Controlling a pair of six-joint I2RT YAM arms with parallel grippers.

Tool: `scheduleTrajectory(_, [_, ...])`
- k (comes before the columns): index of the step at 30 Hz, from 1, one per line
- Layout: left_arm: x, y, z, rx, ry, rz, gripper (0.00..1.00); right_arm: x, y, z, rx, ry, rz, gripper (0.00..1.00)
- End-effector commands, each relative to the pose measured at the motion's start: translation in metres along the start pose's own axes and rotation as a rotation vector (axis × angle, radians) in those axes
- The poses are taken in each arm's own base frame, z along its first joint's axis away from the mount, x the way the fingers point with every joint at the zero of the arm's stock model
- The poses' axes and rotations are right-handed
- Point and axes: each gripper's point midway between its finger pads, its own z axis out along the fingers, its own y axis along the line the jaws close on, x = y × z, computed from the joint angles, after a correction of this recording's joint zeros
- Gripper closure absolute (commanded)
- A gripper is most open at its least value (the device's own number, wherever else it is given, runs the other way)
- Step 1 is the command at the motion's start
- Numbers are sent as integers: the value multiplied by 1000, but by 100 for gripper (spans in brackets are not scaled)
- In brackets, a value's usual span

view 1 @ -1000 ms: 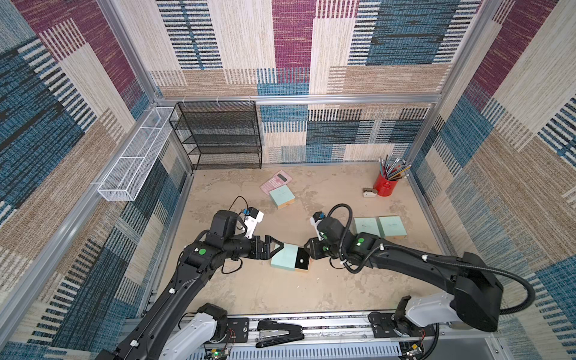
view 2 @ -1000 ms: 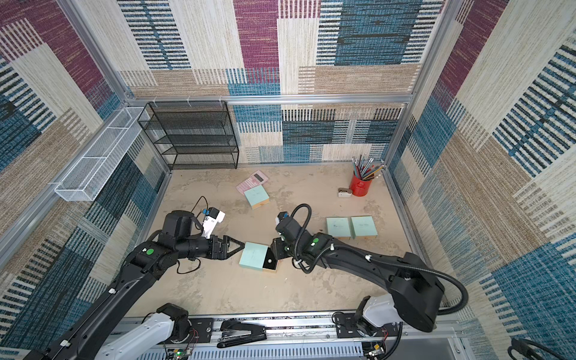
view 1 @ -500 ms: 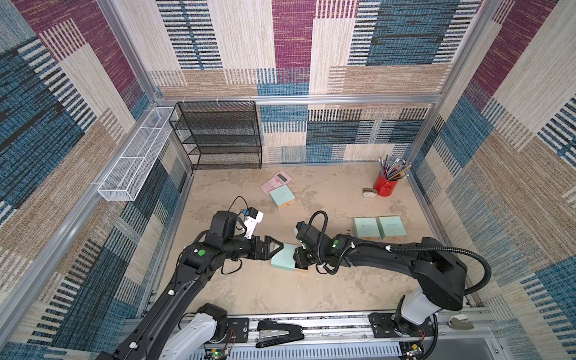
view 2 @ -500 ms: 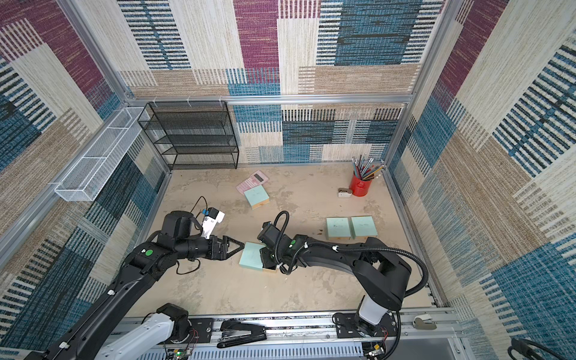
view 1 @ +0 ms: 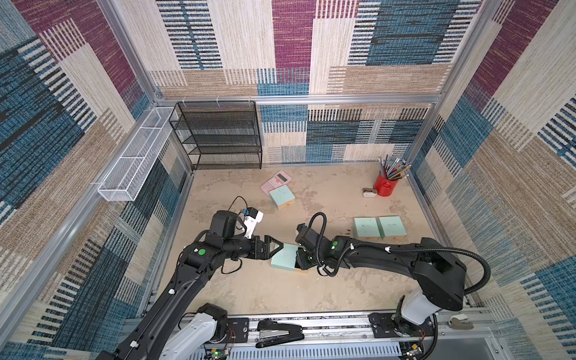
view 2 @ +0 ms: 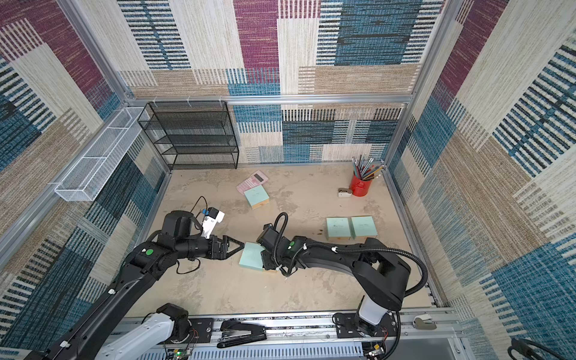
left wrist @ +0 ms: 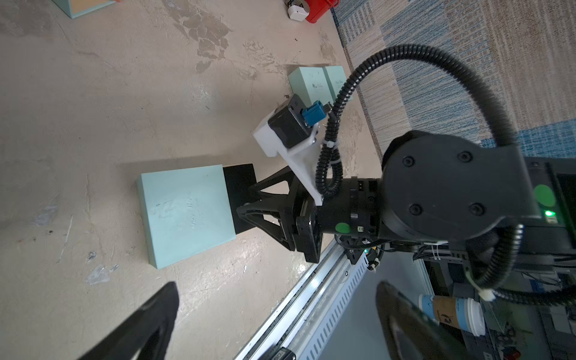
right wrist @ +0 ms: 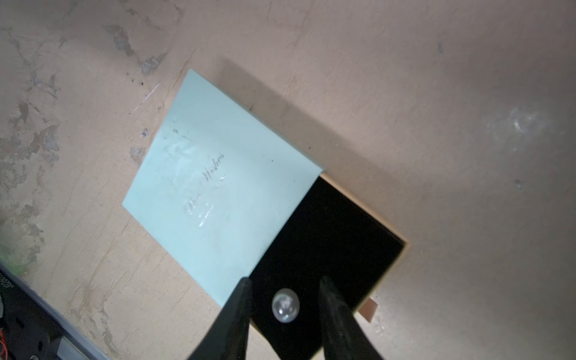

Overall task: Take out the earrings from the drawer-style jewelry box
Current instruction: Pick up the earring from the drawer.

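Pearl-like earring [right wrist: 285,304] lies in the open drawer [right wrist: 336,224] of the mint-green box [right wrist: 218,187] — between the parted right jaws, untouched (left jaws, wide open, just beside the box).

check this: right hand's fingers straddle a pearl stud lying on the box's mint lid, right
No: the pearl stud lies in the black-lined pulled-out drawer, not on the mint lid; the right wrist view shows it. The right hand does straddle it.
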Motion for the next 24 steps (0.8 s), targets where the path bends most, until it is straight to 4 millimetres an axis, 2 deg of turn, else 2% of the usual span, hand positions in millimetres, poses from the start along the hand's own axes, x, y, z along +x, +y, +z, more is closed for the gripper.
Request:
scheduleTrajectory(1, [-4, -3, 0, 19, -13, 3, 1, -1, -3, 0, 29, -9, -9, 61])
scheduleTrajectory(18, [-5, -2, 1, 22, -12, -10, 2, 5, -4, 10, 87, 15, -46, 67])
scheduleTrajectory(24, [-6, -1, 1, 27, -14, -15, 1, 10, -7, 14, 97, 32, -52, 67])
